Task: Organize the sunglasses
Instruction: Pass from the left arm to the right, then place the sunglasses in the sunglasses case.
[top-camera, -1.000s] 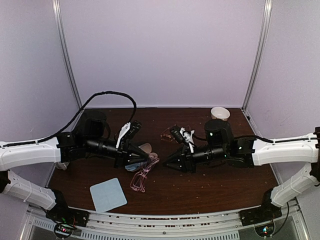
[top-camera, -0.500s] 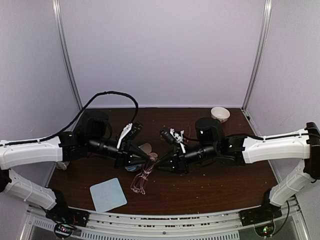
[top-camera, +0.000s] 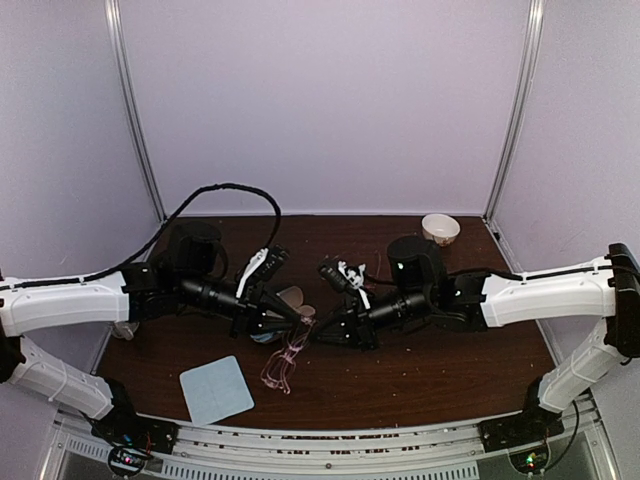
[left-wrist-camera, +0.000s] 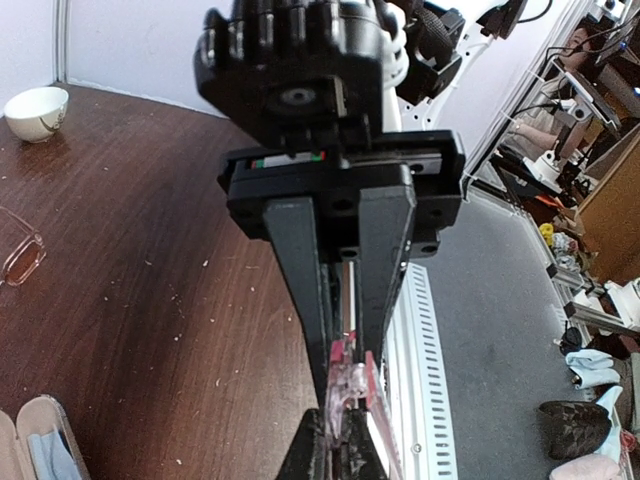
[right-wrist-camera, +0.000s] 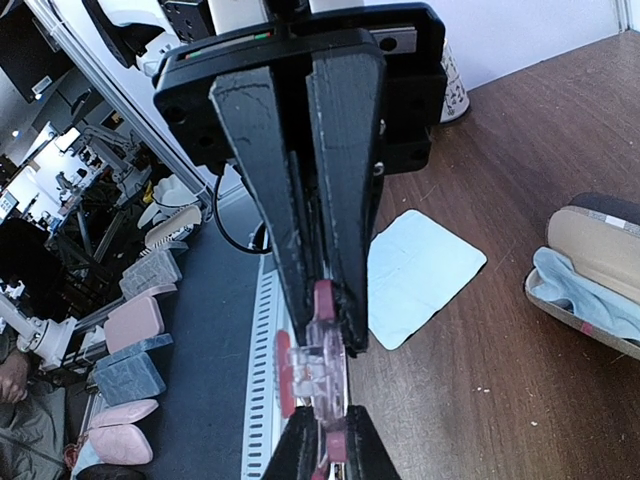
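— Gripping anything, the left end effector (left-wrist-camera: 345, 368)?
— Yes. Its fingers are clenched on the thin pinkish frame of one pair of sunglasses (top-camera: 287, 357), near the middle of the desk (top-camera: 450, 375).
— And the right end effector (right-wrist-camera: 326, 332)?
— Clenched on the same pair. Its wrist view shows both fingers pressed flat on the frame, with the left arm's fingertips meeting them from 6 o'clock. In the top view the arms come in from 9 and 3 o'clock, tip to tip.
— Where does that pair sit?
— It hangs from the two tips toward 7 o'clock in the top view. Whether its lower end touches the wood, I cannot tell.
— The other one?
— The second pair (left-wrist-camera: 20, 257) lies flat on the desk, apart from both arms, at the 9 o'clock edge of the left wrist view.
— Anything else?
— An open glasses case (right-wrist-camera: 585, 235) with a pale blue cloth inside lies just at 11 o'clock of the tips. A light blue cleaning cloth (top-camera: 215, 390) lies at 7 o'clock on the desk, and a small white bowl (top-camera: 440, 228) stands in the 1 o'clock corner.
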